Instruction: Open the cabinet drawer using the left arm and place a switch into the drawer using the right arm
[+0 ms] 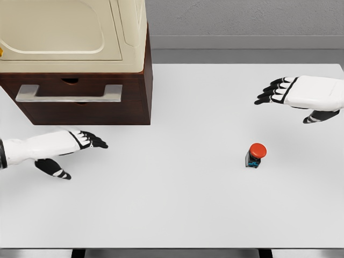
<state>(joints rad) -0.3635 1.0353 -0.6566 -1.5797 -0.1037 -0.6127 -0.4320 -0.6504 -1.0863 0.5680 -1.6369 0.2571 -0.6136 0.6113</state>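
Observation:
A dark brown cabinet (91, 102) stands at the back left of the white table (183, 204). Its drawer front carries a wide silver handle (69, 93) and looks pushed in. A small switch (255, 155) with a red round button on a dark base sits on the table right of centre. My left hand (80, 142) hovers below and in front of the handle, fingers stretched out, holding nothing. My right hand (282, 92) floats at the right, behind and to the right of the switch, fingers extended and empty.
A cream appliance-like box (70, 32) sits on top of the cabinet. A grey wall (242, 21) runs behind the table. The table's front edge lies near the bottom of the view.

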